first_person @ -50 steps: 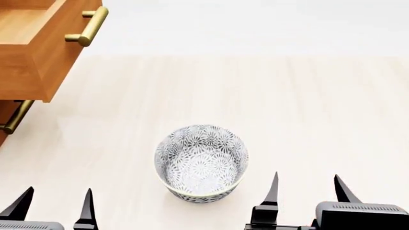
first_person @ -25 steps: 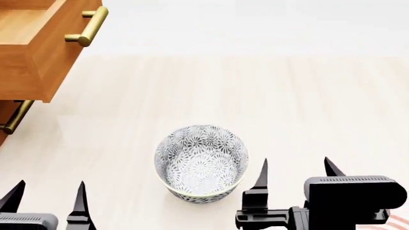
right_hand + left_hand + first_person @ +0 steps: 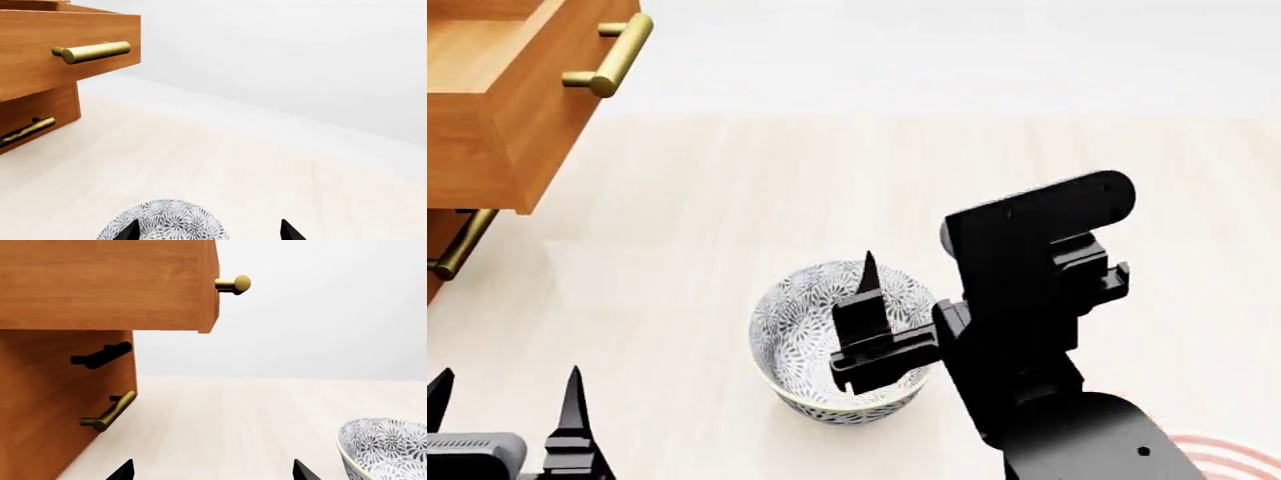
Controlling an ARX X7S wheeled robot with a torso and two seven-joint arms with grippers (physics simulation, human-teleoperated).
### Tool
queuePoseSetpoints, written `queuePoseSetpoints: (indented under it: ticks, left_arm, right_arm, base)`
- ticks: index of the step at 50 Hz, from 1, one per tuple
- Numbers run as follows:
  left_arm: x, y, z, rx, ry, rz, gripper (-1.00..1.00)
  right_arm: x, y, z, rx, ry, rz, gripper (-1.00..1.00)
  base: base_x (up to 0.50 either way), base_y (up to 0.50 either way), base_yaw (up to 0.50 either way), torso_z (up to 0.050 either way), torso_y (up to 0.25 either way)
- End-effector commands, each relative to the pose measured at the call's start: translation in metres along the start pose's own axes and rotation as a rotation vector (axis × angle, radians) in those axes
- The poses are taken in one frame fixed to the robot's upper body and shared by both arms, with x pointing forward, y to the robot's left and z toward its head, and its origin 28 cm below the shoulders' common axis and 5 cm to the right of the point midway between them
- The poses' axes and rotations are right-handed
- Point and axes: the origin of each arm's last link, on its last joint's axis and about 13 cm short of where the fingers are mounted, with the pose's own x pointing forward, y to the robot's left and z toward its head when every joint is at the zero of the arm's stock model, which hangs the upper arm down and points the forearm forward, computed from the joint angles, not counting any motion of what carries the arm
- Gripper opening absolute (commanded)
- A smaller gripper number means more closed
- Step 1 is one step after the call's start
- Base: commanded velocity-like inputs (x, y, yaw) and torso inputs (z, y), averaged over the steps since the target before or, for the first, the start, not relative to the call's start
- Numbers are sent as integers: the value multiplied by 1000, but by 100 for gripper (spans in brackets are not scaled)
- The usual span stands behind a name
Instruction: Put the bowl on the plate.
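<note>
On the pale wooden tabletop (image 3: 961, 170), near its front edge in the head view, stands the deep round bowl with the dense grey-black floral pattern (image 3: 814, 345), upright and resting on the bare surface. Over it hangs the black right gripper (image 3: 914, 300), its two pointed fingers set apart, one tip (image 3: 868, 262) above the bowl's hollow while the other is hidden behind the arm's body. At the lower right corner, a sliver of the white plate with red concentric rings (image 3: 1228, 455) shows, beside the arm and well apart from the bowl. Left of the bowl, low in the frame, the left gripper (image 3: 505, 395) has its fingers spread and empty. Farther left, a brown wooden cabinet (image 3: 481, 110) stands with its upper drawer pulled out and brass bar handles (image 3: 614, 52).
</note>
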Motion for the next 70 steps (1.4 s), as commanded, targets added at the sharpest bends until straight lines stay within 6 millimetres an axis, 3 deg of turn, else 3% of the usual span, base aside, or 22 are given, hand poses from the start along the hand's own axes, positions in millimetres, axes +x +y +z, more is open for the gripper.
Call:
queuePoseSetpoints:
  ticks: [1,24,59,70]
  left_arm:
    - [1,3,2,3,-7,16,100]
    - [1,5,4,18,-14,31,100]
    - [-1,4,5,21,-15,23,100]
    - [-3,4,8,19,-19,21,100]
  right_arm:
    - [21,-8,35,-40,85,121,100]
    - [60,-11,67,-110,258,347,100]
    - [110,12,64,-147,545,412,100]
    - [123,20,52,-175,590,453,100]
  base:
    - [0,0,0,0,0]
    - [0,0,0,0,0]
    - [0,0,0,0,0]
    - [0,0,0,0,0]
